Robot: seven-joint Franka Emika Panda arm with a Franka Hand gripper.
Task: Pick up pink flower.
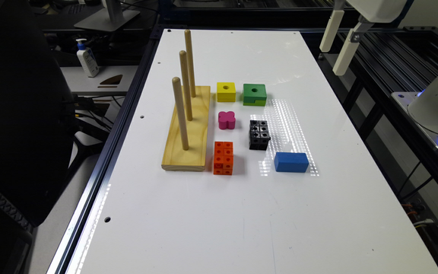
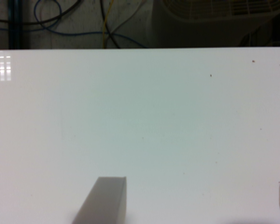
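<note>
Hand (image 1: 338,47) agape, pink flower (image 1: 227,120) flat-topped

Arm: cut off by the exterior view's top edge; the white gripper (image 1: 338,47) hangs in from that edge, its upper body out of frame.
Robot base (image 1: 437,102): cropped by the exterior view's right edge.
Fingers (image 2: 105,199): blurred in the wrist view; one cut by the picture's lower edge, the other a sliver at the side edge.
Table (image 1: 242,213): near corners run out of the exterior view.
Bottle (image 1: 87,58): label too small to read.
Black chair (image 1: 17,114): cropped by the exterior view's left edge.
</note>
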